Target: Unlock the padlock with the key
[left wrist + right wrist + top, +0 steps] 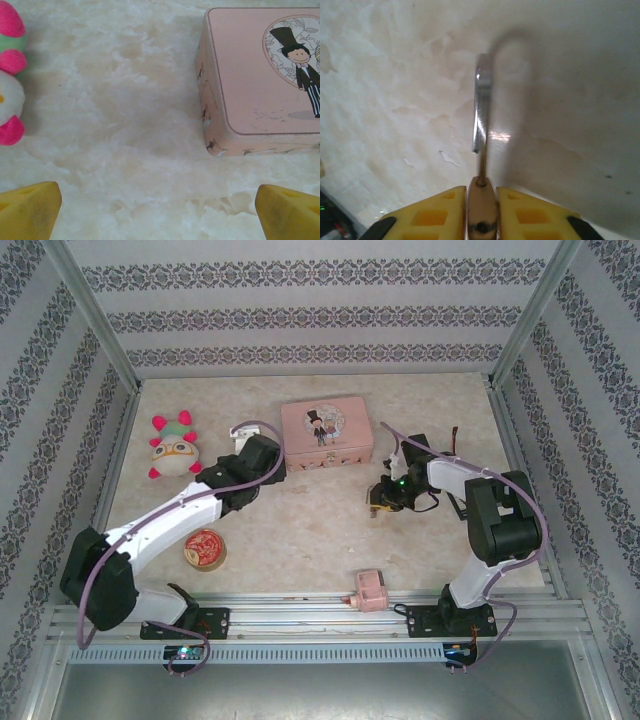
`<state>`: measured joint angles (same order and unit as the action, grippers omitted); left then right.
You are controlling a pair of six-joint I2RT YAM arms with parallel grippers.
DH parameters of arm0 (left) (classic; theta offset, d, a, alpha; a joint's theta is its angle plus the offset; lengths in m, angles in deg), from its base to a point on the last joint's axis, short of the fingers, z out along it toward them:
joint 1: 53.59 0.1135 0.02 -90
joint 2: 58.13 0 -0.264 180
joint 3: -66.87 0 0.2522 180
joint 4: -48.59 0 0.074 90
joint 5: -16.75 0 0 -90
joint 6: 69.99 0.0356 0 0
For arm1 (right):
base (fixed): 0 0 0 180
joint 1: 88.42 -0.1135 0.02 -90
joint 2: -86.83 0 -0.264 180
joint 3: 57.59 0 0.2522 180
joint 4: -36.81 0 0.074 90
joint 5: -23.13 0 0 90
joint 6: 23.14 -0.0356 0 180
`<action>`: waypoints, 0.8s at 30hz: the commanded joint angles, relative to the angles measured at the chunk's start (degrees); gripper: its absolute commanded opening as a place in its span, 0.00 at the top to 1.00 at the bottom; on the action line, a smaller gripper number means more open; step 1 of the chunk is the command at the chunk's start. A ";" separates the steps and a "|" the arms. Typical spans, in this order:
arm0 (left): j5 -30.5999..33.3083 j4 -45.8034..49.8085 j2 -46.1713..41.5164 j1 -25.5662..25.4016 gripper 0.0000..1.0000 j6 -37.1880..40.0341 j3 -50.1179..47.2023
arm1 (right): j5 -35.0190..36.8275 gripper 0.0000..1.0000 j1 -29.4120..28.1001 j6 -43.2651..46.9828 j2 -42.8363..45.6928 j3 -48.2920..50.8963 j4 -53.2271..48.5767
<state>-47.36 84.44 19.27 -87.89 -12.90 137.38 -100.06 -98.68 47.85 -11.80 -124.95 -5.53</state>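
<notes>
Brass padlock (pixel 481 220) is clamped between the yellow fingers of the right gripper (pixel 482 194), right of the middle of the marbled table (pixel 380 100). It is near and right of the pink tin box (pixel 327 432).

Its silver shackle (pixel 481 100) points away, and the short leg ends clear of the body, so the lock looks sprung. I cannot make out a key.

The safest move is to lower the lock gently and part the fingers only once it rests. The left gripper (pixel 160 217), spread wide and empty, hovers between the tin and the plush toy (pixel 10 75).

Before the left gripper (pixel 157 212), bare tabletop (pixel 125 125) runs between plush toy (pixel 11 75) and tin box (pixel 260 80)
</notes>
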 commanded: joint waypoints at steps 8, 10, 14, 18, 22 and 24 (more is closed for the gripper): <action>3.46 2.52 -9.93 2.77 0.01 -2.73 -5.37 | 7.69 0.60 0.42 1.08 2.94 -1.53 -4.78; 4.19 3.42 -12.10 3.08 0.01 -2.77 -6.22 | 8.97 0.58 0.53 1.25 5.62 -1.46 -5.49; 5.35 4.42 -16.80 4.10 0.01 -2.36 -8.38 | 11.66 0.55 1.33 1.60 11.36 -1.42 -6.96; 8.04 5.78 -23.41 5.12 0.01 -0.58 -11.32 | 14.23 0.45 2.81 2.71 18.21 -1.24 -7.19; 11.71 3.64 -32.14 5.61 0.01 4.24 -15.86 | 20.30 0.25 3.66 4.61 24.89 -0.75 -5.95; 13.21 0.03 -36.91 5.75 0.01 8.15 -18.68 | 22.66 0.02 3.80 5.32 28.01 0.60 -3.37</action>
<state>-38.53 87.00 -13.21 -83.06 -11.00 121.38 -83.29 -95.45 51.11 12.66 -125.17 -10.75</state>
